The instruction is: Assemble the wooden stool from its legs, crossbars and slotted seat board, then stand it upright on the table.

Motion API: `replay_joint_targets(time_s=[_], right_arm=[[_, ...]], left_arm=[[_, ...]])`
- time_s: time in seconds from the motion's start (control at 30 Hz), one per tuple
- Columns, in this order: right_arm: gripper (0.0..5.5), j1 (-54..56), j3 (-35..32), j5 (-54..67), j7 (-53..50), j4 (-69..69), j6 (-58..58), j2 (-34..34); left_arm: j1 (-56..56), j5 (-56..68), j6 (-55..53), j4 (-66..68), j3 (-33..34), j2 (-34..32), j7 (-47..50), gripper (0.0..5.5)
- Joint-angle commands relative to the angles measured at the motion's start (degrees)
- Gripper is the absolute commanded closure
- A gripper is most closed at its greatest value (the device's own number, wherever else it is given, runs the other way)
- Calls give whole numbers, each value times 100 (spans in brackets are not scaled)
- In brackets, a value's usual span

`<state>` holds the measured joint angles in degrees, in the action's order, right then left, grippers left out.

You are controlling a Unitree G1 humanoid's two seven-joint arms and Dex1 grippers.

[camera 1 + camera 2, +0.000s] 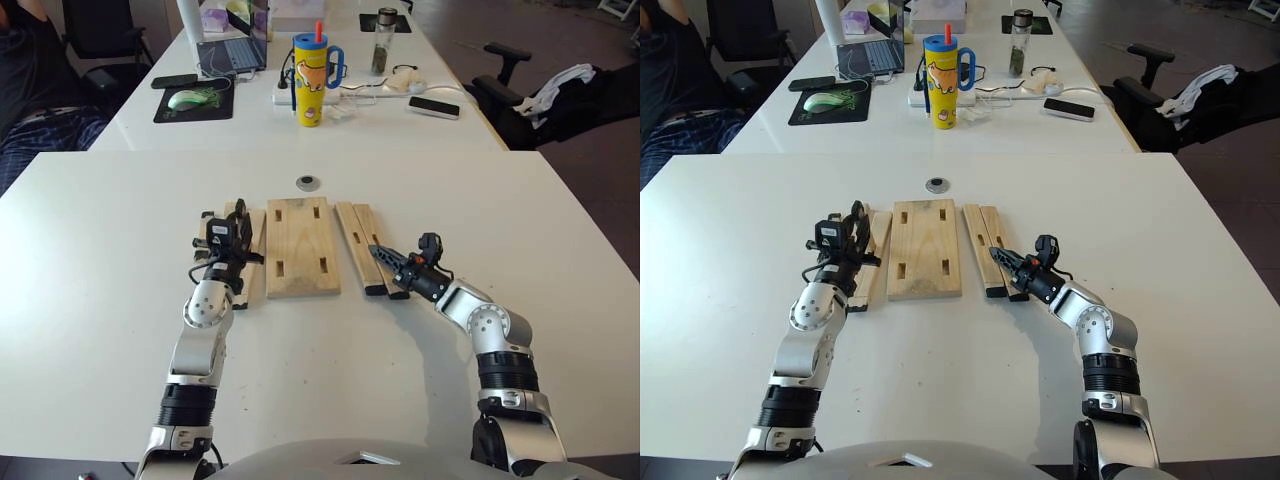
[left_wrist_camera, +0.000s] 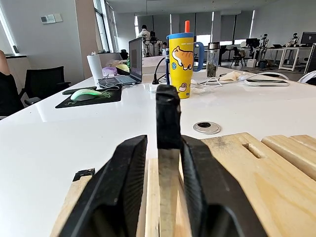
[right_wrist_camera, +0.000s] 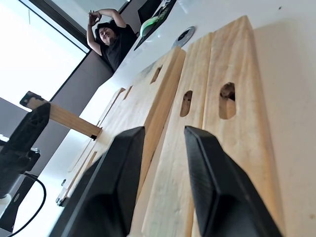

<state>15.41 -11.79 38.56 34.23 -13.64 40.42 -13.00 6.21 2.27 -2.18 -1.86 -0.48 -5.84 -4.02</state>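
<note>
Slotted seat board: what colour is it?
The slotted seat board is pale natural wood, unpainted; the left eye view shows it best.

Left claw (image 1: 238, 222) sits over the strips (image 1: 257, 240) left of the seat board (image 1: 300, 245); their count can't be told. The crossbar (image 2: 169, 177) between its open fingers runs out of frame. Right claw (image 1: 382, 258) masks part of the leg pair (image 1: 355, 225).

table (image 1: 100, 260) | slotted seat board (image 1: 298, 246) centre | two slotted legs (image 1: 350, 235) just right | wooden strips (image 1: 257, 270) just left | grommet (image 1: 308, 182) beyond
</note>
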Motion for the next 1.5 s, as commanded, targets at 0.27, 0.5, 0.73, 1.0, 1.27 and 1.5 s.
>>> replay_joint_targets(time_s=[0.27, 0.5, 0.73, 1.0, 1.27, 1.5], right_arm=[[401, -39, 10, -36, 13, 14, -46, 137], [401, 30, 12, -79, -18, -84, -177, 219], [401, 22, 7, -89, -48, -99, -273, 286], [401, 5, -1, -86, -98, -86, -344, 327], [401, 10, 16, -84, -116, -66, -383, 375], [401, 37, 22, -87, -108, -110, -444, 409]], left_arm=[[1404, 462, -447, -588, 374, -42, -67, 359], [3007, 891, -1482, 0, 587, -238, -246, 464], [2958, 823, -1715, -37, 608, -298, -236, 548], [2876, 832, -1948, 177, 575, -315, -348, 548], [2029, 436, -2568, 1308, 159, -415, -448, 548], [2040, 404, -2103, 1734, 199, -355, -506, 548]])
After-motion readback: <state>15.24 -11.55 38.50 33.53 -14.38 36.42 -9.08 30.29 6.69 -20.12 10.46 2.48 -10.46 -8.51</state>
